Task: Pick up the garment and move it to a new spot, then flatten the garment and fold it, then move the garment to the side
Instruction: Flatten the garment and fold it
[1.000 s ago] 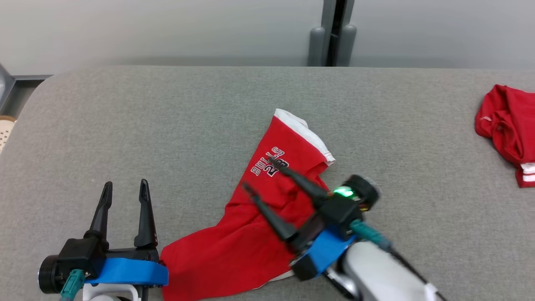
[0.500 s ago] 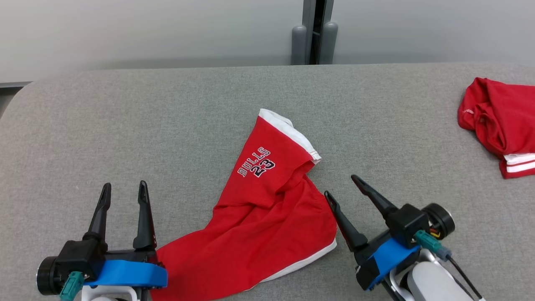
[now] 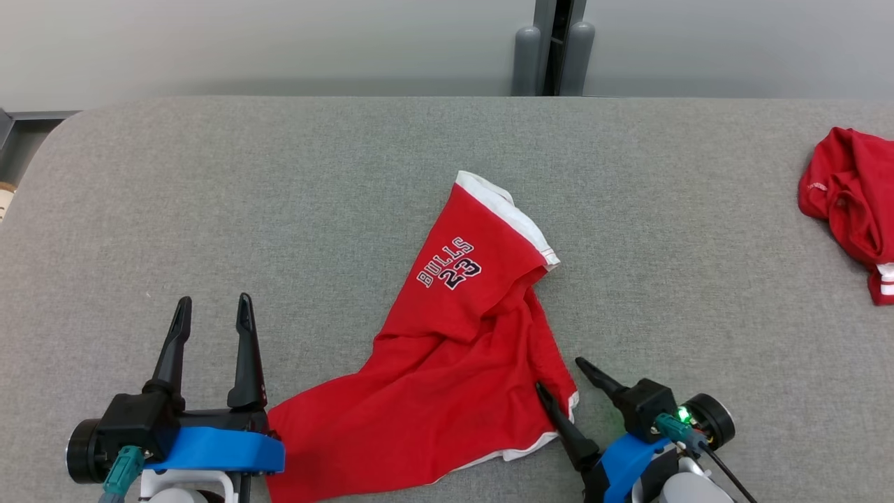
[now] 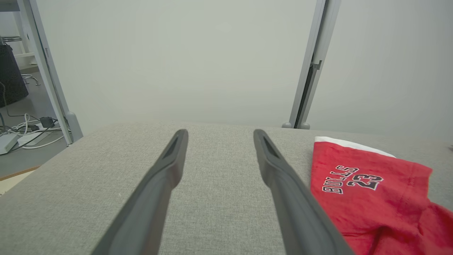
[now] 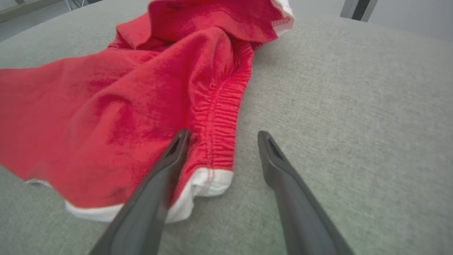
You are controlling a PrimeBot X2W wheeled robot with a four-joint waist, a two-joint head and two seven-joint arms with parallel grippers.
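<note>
The garment (image 3: 447, 349) is a pair of red shorts with white trim and "BULLS 23" print, lying crumpled on the grey table (image 3: 279, 195). My right gripper (image 3: 562, 374) stands open at the garment's lower right corner; in the right wrist view the garment (image 5: 141, 88) has its elastic waistband edge between the two fingers, the left finger over the cloth. Open too, my left gripper (image 3: 213, 311) rests left of the garment, nothing between its fingers (image 4: 166, 177); the printed leg (image 4: 364, 191) lies to its right.
A second red garment (image 3: 848, 202) with white stripes lies bunched at the table's far right edge. A grey post (image 3: 555, 49) stands behind the table against a pale wall. The table's rounded left corner (image 3: 42, 154) is at the back.
My right gripper pulled back from over the garment's middle, swung right, then came down to the lower right corner. The head camera shifted a little. The left gripper stayed put.
</note>
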